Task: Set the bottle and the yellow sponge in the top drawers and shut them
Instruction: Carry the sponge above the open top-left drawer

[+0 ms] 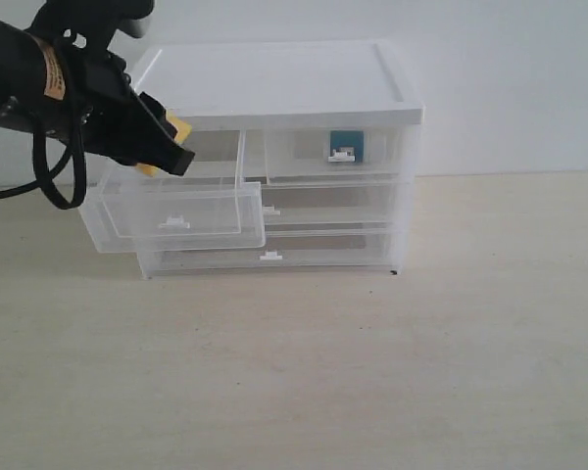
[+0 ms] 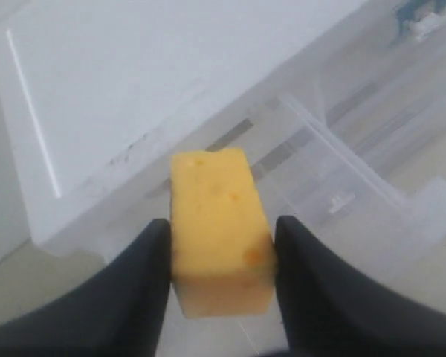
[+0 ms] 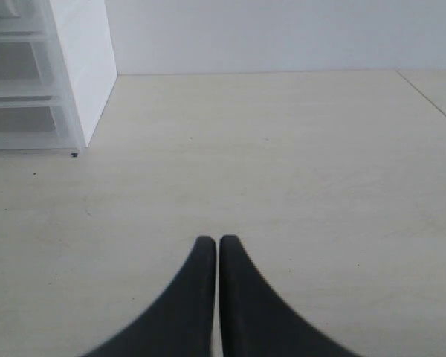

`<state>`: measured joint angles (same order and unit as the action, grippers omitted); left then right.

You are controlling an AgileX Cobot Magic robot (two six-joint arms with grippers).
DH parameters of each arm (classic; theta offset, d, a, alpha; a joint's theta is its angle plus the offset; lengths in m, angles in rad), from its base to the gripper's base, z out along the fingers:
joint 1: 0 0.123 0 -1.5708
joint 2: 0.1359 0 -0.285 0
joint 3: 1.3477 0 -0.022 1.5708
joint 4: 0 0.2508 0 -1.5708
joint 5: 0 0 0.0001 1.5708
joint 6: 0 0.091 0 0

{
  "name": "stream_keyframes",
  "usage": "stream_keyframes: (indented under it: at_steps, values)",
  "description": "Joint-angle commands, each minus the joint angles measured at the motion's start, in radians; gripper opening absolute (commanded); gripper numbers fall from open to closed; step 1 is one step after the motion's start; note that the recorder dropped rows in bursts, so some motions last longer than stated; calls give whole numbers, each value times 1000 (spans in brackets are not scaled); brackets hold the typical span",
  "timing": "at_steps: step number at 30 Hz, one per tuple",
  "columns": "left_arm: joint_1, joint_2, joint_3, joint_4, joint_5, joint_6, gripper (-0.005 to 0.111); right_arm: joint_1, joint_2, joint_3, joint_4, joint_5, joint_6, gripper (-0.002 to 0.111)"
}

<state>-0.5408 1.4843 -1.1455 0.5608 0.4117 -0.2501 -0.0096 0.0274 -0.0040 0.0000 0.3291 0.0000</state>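
Left wrist view shows the small yellow-orange foam sponge point(image 2: 219, 223) pinched between the two black fingers of the left tool point(image 2: 221, 230), held up in the air. Just under this tool, the left translucent plastic top drawer point(image 1: 176, 211) stands pulled out of the white-topped cabinet point(image 1: 274, 83). Farther to the side of the tool, the right top drawer point(image 1: 304, 157) is closed, and the white bottle point(image 1: 345, 143) with a teal label is seen inside it. The right tool point(image 3: 210, 249) is pressed together on nothing, above the pale wooden counter point(image 3: 282, 149).
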Motion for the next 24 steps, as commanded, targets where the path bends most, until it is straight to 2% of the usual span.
stream_keyframes:
  at_steps: [1, 5, 8, 11, 13, 15, 16, 18, 24]
  values:
    - [2, 19, -25, -105, -11, 241, 4, 1, -6, 4, 0, -8, 0, 0]
    - [28, 48, -79, -331, 81, 537, 4, 1, -6, 4, 0, -8, 0, 0]
    - [60, 53, -106, -515, 94, 740, 4, 1, -6, 4, 0, -8, 0, 0]
    - [103, 55, -125, -561, 99, 784, 4, 1, -6, 4, 0, -8, 0, 0]
    - [130, 68, -145, -616, 156, 897, 4, 1, -6, 4, 0, -8, 0, 0]
    - [137, 78, -160, -664, 223, 1015, 4, 1, -6, 4, 0, -8, 0, 0]
    - [141, 90, -181, -703, 297, 1148, 4, 1, -6, 4, 0, -8, 0, 0]
    - [141, 111, -209, -752, 341, 1254, 4, 1, -6, 4, 0, -8, 0, 0]
    - [149, 194, -303, -785, 341, 1297, 4, 1, -6, 4, 0, -8, 0, 0]
